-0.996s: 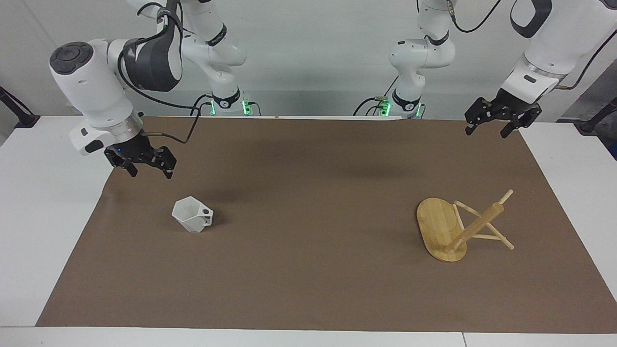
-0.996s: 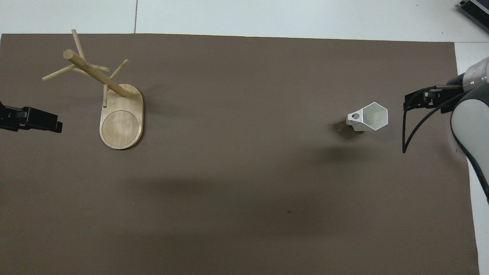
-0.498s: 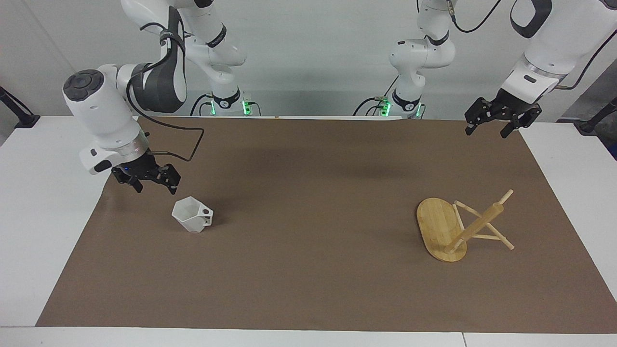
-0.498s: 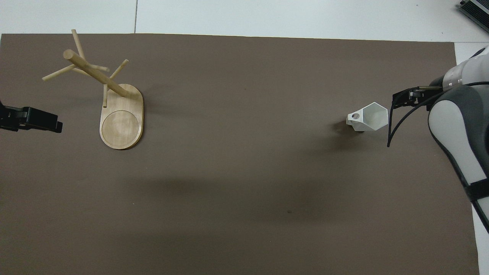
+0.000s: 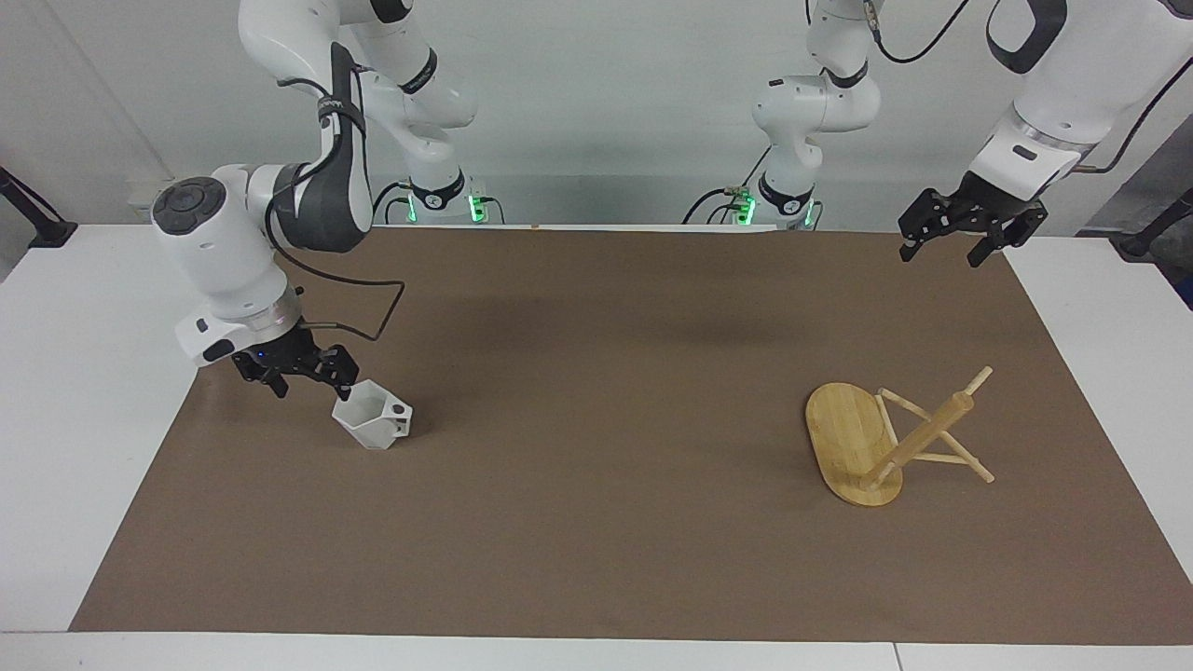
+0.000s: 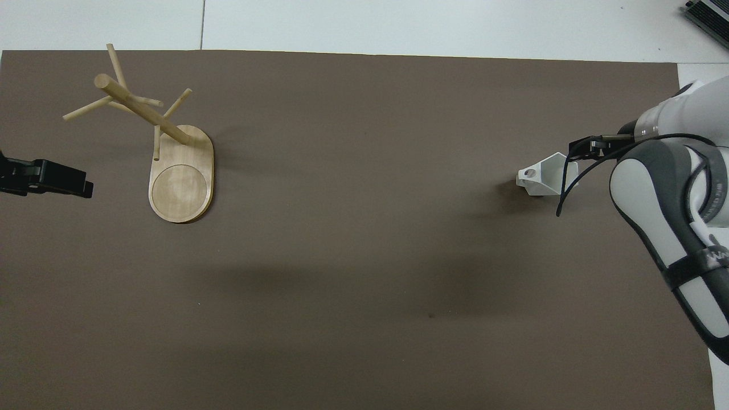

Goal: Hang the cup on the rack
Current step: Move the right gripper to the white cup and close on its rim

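The white faceted cup [image 5: 373, 422] [image 6: 541, 177] stands rim up on the brown mat, its handle pointing toward the left arm's end of the table. My right gripper [image 5: 312, 385] [image 6: 589, 147] hangs open low over the mat, right beside the cup at the right arm's end. One fingertip is close to the cup's rim; I cannot tell whether it touches. The bamboo rack [image 5: 853, 443] [image 6: 182, 182] stands on its oval base toward the left arm's end, its pegs bare. My left gripper [image 5: 941, 253] [image 6: 80, 185] waits open in the air over the mat's edge near the rack.
The brown mat [image 5: 596, 522] covers most of the white table [image 5: 84, 401]. The right arm's forearm [image 6: 666, 228] and its black cable [image 6: 566, 188] hang over the mat beside the cup.
My right gripper has come down and moved toward the cup, from well above the mat to low over it. The cup, rack and left arm have not moved.
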